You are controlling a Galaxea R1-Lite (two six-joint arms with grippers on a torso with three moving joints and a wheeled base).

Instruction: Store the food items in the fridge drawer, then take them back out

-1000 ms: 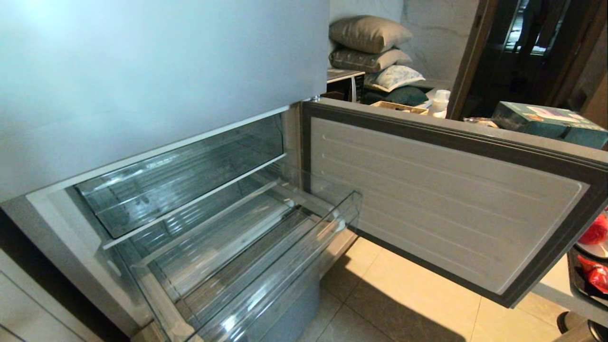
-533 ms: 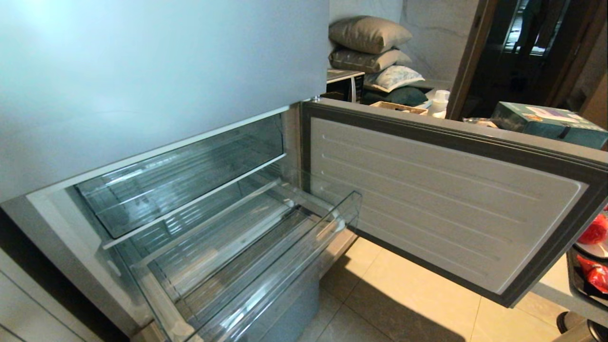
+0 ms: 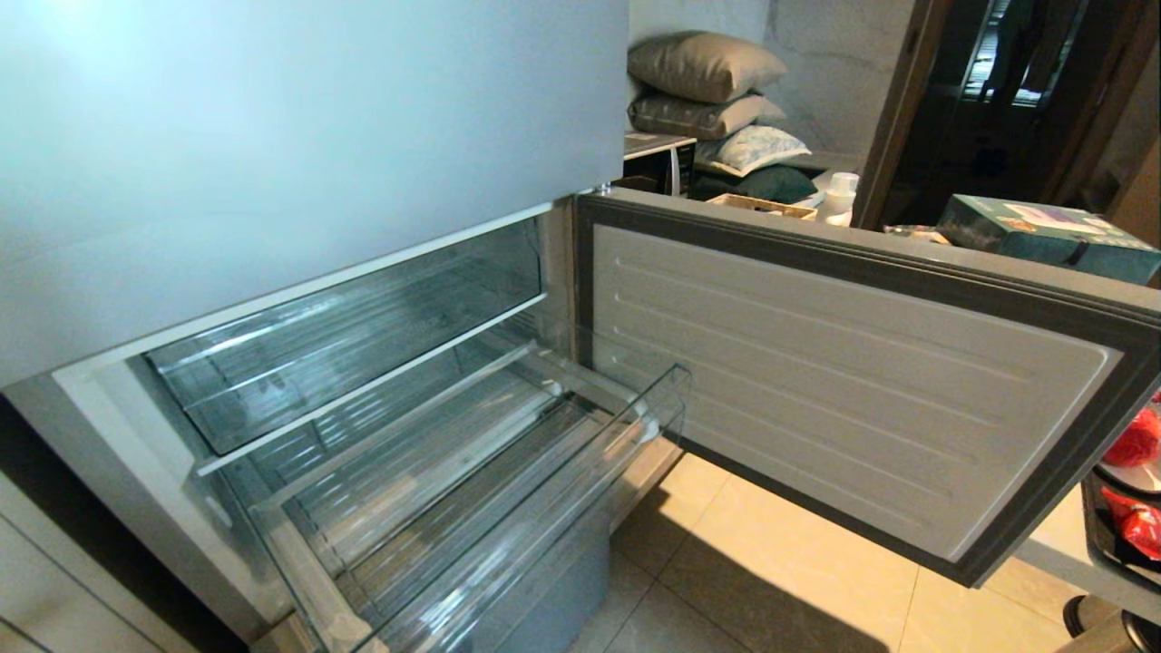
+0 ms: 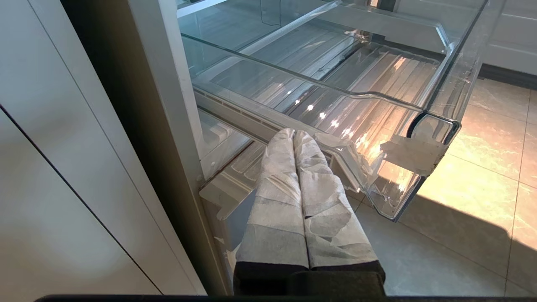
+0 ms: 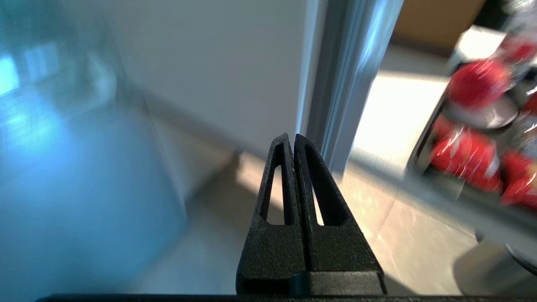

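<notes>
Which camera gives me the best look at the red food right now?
Right wrist view: the red food shows as several pieces, though blurred. Head view catches only slivers at its right edge. Left wrist view shows none.

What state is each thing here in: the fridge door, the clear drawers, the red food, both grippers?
Grey lower fridge door: swung open.
Shallow clear plastic drawer: pulled out, empty.
Upper clear drawer: pushed in, empty.
Red food items: outside the fridge, on the side stand.
Left gripper: shut, empty.
Right gripper: shut, empty.
</notes>
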